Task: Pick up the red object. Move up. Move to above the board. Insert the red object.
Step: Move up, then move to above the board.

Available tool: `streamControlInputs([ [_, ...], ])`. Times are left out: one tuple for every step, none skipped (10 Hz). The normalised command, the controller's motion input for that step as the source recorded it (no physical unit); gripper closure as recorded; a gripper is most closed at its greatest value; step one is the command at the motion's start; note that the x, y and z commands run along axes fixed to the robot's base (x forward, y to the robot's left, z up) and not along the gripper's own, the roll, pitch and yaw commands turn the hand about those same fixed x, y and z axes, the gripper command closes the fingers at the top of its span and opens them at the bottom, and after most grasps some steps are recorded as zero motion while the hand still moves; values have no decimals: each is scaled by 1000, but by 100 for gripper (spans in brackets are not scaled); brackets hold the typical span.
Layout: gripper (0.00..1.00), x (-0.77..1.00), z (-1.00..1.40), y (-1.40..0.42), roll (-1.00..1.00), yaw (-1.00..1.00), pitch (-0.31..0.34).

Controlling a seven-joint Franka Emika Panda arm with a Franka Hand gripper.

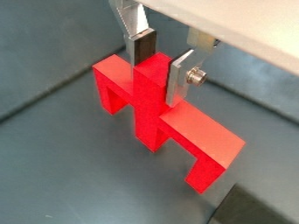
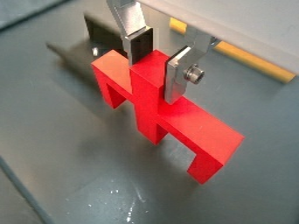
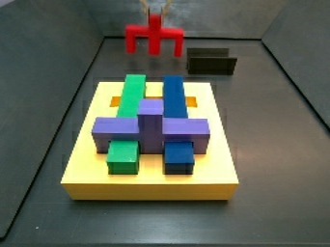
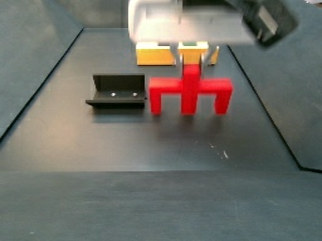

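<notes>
The red object (image 1: 152, 105) hangs upright in my gripper, clear of the dark floor at the far end of the bin, its stem up and its two legs down, as both side views show (image 3: 154, 37) (image 4: 191, 94). My gripper (image 1: 158, 66) is down over it, and both wrist views show the silver fingers pressed against opposite sides of the stem (image 2: 149, 83), shut on it. The legs no longer touch the floor. The board (image 3: 149, 178) is a thick yellow slab carrying green and blue bars and a purple cross block, well apart from the gripper (image 3: 152, 17).
The dark fixture (image 3: 211, 63) stands on the floor just beside the red object, also seen in a side view (image 4: 116, 92). Grey bin walls (image 3: 290, 87) rise on both sides. A yellow edge of the board (image 4: 153, 55) shows behind the gripper.
</notes>
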Motion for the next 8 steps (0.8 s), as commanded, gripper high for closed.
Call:
streamControlInputs([
  [100, -15, 664, -16, 5, 29, 29],
  [100, 23, 182, -5, 42, 18, 20],
  [100, 0, 1400, 0, 0, 0, 0],
  [100, -16, 1400, -2, -6, -8, 15],
  [100, -55, 1400, -3, 18, 0, 7],
  [100, -15, 1400, -3, 14, -1, -2],
  [100, 46, 700, 3, 4, 1, 83],
  [100, 48, 457, -1, 6, -1, 93],
])
